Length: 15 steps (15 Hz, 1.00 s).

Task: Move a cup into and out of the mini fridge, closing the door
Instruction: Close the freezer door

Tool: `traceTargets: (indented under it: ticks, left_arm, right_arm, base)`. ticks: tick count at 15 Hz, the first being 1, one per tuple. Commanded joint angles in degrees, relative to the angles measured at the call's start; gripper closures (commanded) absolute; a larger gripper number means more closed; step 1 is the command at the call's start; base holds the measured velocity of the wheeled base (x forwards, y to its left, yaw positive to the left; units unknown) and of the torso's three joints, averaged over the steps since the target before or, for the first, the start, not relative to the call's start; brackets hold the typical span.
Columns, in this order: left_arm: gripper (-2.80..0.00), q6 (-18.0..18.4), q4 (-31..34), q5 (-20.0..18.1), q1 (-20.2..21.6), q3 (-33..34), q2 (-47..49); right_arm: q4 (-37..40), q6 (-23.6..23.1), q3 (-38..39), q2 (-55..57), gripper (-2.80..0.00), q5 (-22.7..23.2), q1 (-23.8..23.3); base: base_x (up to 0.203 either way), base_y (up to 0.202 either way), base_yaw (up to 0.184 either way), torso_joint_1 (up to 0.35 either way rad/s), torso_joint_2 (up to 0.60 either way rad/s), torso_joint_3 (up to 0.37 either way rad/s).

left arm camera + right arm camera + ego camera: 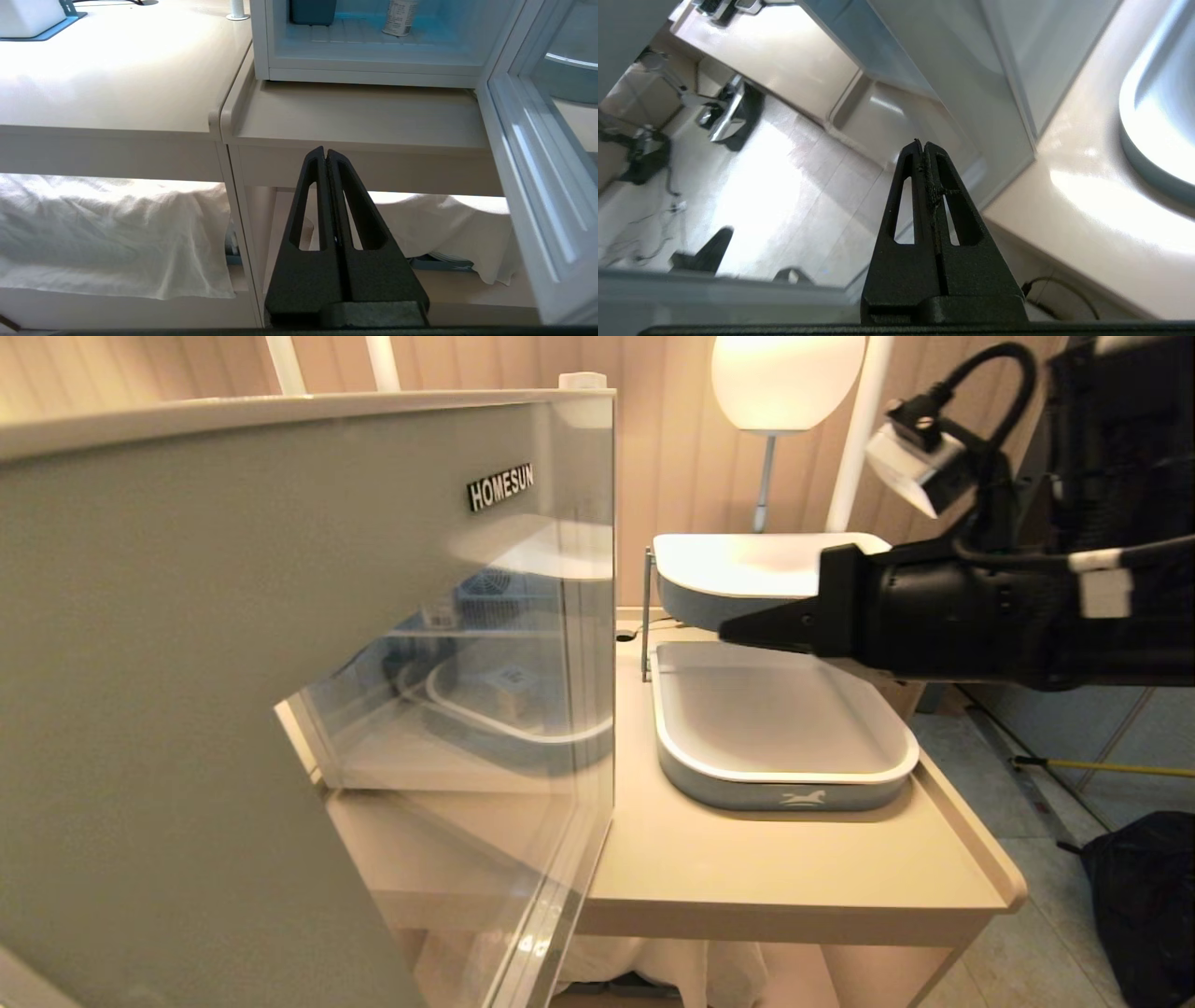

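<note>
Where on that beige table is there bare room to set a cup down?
The table is bare along its front edge, between the open door and the lower grey tray. Bare too is the strip before the mini fridge. The back is crowded: two stacked trays, right pincer above.

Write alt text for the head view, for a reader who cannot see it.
The fridge door, marked HOMESUN, stands open and fills the left of the view. The right gripper, fingers shut and empty, reaches in from the right toward it, above a grey tray on the beige table. A lit lamp stands behind.
</note>
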Motion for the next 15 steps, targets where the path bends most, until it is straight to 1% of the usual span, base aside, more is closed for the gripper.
traceTargets:
  ticks: [1, 2, 4, 5, 7, 10, 14, 15]
  left_arm:
    - [0.00, 0.0, 0.0, 0.0, 0.1, 0.0, 0.1]
    - [0.00, 0.0, 0.0, 0.0, 0.1, 0.0, 0.1]
    - [0.00, 0.0, 0.0, 0.0, 0.1, 0.0, 0.1]
    - [0.00, 0.0, 0.0, 0.0, 0.1, 0.0, 0.1]
    - [0.00, 0.0, 0.0, 0.0, 0.1, 0.0, 0.1]
    - [0.00, 0.0, 0.0, 0.0, 0.1, 0.0, 0.1]
    - [0.00, 0.0, 0.0, 0.0, 0.1, 0.0, 0.1]
    - [0.00, -0.1, 0.0, 0.0, 0.1, 0.0, 0.1]
  right_arm:
    - [-0.5, -0.4, -4.9, 9.3, 0.00, -5.5, 6.5]
    - [-0.6, -0.5, -6.1, 11.2, 0.00, -9.0, 9.1]
    - [-0.3, -1.3, -9.4, 15.3, 0.00, -16.4, 12.5]
    - [0.4, -1.9, -11.5, 16.7, 0.00, -18.2, 13.7]
    - [2.3, -2.3, -14.4, 18.7, 0.00, -19.3, 16.0]
    - [4.9, -2.5, -21.2, 23.1, 0.00, -22.2, 17.7]
    - [10.8, -2.5, -32.7, 30.1, 0.00, -23.0, 19.1]
    - [11.6, -3.5, -34.6, 32.1, 0.00, -23.1, 19.3]
  base:
    - [0.000, 0.000, 0.000, 0.000, 0.00, 0.000]
    - [0.000, 0.000, 0.000, 0.000, 0.00, 0.000]
    - [0.000, 0.000, 0.000, 0.000, 0.00, 0.000]
    - [0.000, 0.000, 0.000, 0.000, 0.00, 0.000]
    - [0.000, 0.000, 0.000, 0.000, 0.00, 0.000]
    - [0.000, 0.000, 0.000, 0.000, 0.00, 0.000]
    - [0.000, 0.000, 0.000, 0.000, 0.00, 0.000]
    - [0.000, 0.000, 0.000, 0.000, 0.00, 0.000]
